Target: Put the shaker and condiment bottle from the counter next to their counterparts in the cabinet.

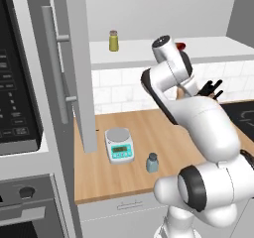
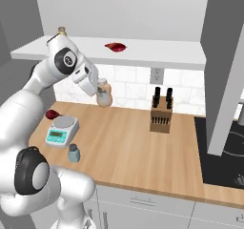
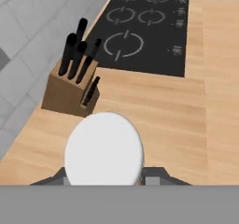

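My gripper (image 2: 100, 92) is shut on the condiment bottle (image 2: 106, 97), an orange-tan bottle with a pale cap, and holds it tilted above the counter (image 2: 133, 142), below the cabinet shelf (image 2: 157, 54). In the hand view the pale cap (image 3: 103, 146) sits between my fingertips (image 3: 155, 176). The shaker (image 1: 152, 162) (image 2: 73, 153), pale blue-grey with a dark cap, stands near the counter's front edge beside the scale. On the shelf are the olive-yellow jar (image 1: 113, 40) and the red pointed bottle (image 2: 116, 46), which lies on its side.
A white kitchen scale (image 1: 119, 145) (image 2: 62, 130) stands left of the shaker. A knife block (image 2: 161, 111) (image 3: 72, 85) stands by the backsplash, with a black cooktop (image 3: 144, 27) beyond it. The open cabinet door (image 1: 74, 68) hangs at the left. A small red thing (image 2: 51, 114) lies behind the scale.
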### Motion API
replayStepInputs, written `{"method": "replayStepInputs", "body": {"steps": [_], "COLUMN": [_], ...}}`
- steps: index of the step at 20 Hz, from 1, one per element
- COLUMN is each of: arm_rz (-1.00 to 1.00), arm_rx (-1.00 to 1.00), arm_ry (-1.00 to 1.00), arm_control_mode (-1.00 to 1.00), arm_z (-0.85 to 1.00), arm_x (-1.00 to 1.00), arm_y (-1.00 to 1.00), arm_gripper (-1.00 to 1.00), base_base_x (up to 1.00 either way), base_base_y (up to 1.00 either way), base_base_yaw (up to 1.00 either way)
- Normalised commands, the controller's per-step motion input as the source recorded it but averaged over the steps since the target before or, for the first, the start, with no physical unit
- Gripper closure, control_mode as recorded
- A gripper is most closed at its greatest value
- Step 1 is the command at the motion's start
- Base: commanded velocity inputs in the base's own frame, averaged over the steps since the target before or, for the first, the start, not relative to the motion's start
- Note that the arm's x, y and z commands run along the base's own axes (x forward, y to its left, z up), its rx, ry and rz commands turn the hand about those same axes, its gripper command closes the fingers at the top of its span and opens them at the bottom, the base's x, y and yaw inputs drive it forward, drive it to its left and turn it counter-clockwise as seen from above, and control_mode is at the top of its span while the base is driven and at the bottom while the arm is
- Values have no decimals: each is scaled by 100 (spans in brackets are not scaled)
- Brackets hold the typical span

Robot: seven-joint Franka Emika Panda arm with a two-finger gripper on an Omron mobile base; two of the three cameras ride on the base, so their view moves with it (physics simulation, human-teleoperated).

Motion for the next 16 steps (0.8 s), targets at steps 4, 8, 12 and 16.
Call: {"method": "replayStepInputs", "body": {"steps": [4,8,12,16], "arm_rz": [19,24,25,20], "arm_rx": [0,0,0,-3], "arm_ry": [-11,-15,-12,-4], "arm_control_mode": [-100,-100,-100,-100], "arm_z": [47,40,34,35], "arm_x": [-9,-12,-7,0], "arm_y": [0,0,0,0], "arm_gripper": [100,100,100,100], "base_base_x": [0,0,0,0], "base_base_y": [0,0,0,0], "base_base_yaw": [0,0,0,0]}}
